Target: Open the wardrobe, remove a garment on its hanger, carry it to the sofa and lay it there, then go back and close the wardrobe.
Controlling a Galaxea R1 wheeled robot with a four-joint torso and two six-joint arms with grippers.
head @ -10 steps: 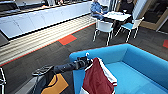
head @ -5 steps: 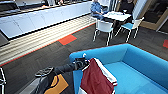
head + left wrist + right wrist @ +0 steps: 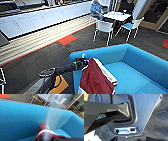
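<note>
Jacket (image 3: 93, 77) hangs straight down from your left end effector (image 3: 83, 62), which is opening on its hanger; sofa (image 3: 130, 72) seat lies just below and beyond.

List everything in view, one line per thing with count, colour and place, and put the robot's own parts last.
sofa: one, bright blue, right foreground.
garment: one, maroon with white trim, hanging from the left pincer over the sofa's near end.
chairs: two seen clearly, white frames, one with a teal seat, by the table behind the sofa.
table: one, white, far right.
people: two, seated at the table.
cabinets: a long white run under a dark counter, along the far wall.
floor patches: two, red-orange, on the dark carpet.
pale floor strip: one, beige, in front of the cabinets.
left pincer: one, black, at the garment's top; grip cannot be made out.
</note>
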